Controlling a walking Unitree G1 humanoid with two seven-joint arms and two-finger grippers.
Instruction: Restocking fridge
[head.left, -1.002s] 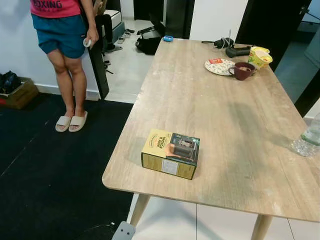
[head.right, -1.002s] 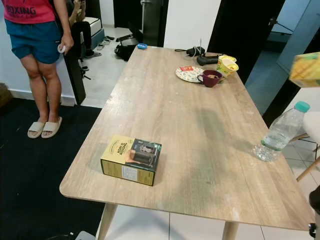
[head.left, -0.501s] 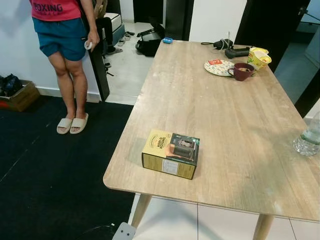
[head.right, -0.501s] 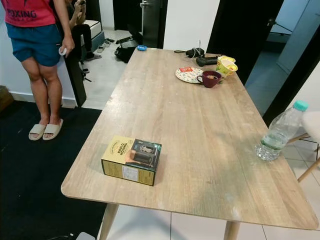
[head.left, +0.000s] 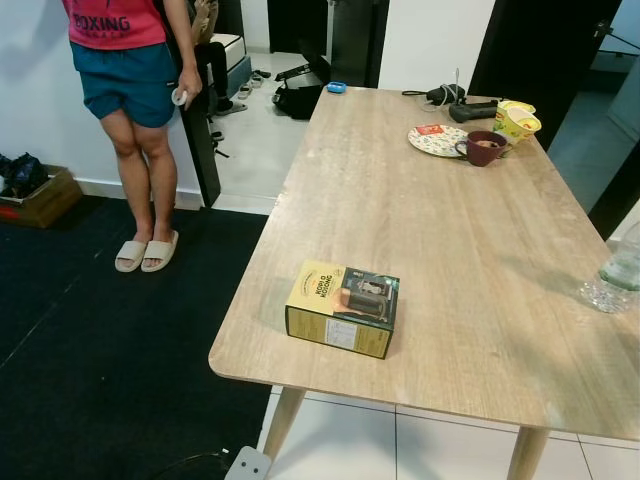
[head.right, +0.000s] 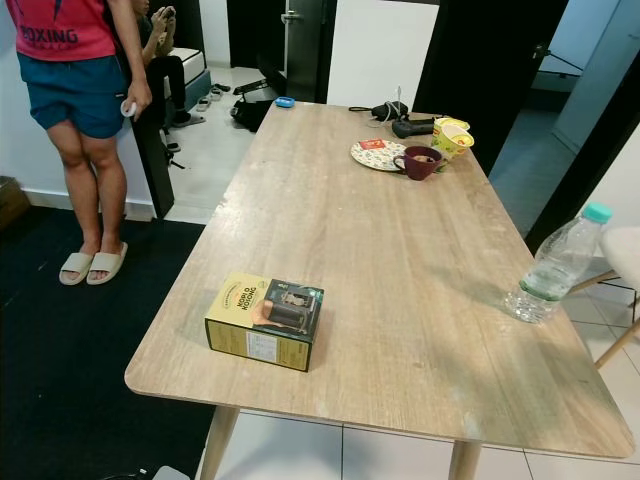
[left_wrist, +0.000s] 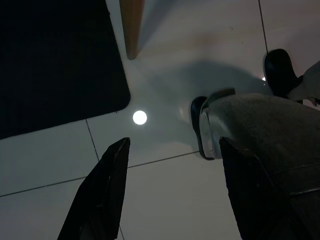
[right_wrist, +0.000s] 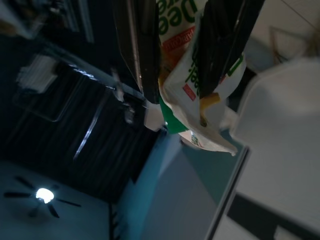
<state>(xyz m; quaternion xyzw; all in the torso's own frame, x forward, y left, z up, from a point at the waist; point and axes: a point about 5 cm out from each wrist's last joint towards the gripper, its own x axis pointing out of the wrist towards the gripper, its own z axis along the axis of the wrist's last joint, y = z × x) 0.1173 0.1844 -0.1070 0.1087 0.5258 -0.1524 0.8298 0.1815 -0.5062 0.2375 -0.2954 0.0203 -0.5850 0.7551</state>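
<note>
My right gripper (right_wrist: 181, 75) is shut on a white, green and orange carton (right_wrist: 197, 107), held up towards a dark ceiling in the right wrist view. Over the tiled floor hangs my left gripper (left_wrist: 174, 146), open, with nothing between its black fingers (left_wrist: 100, 195). On the wooden table (head.left: 430, 230) a yellow and black box (head.left: 342, 308) lies near the front left corner. A clear water bottle (head.right: 555, 268) with a teal cap stands at the table's right edge.
At the table's far end sit a plate (head.left: 438, 139), a maroon mug (head.left: 482, 148), a yellow cup (head.left: 518, 120) and a black device. A person (head.left: 130, 90) in blue shorts stands at the left on a dark rug (head.left: 100, 340). A table leg (left_wrist: 131, 27) rises near my left gripper.
The yellow carton that showed at the right edge of the right eye view one second ago has left that view. The camera has tilted slightly; nothing on the table has moved.
</note>
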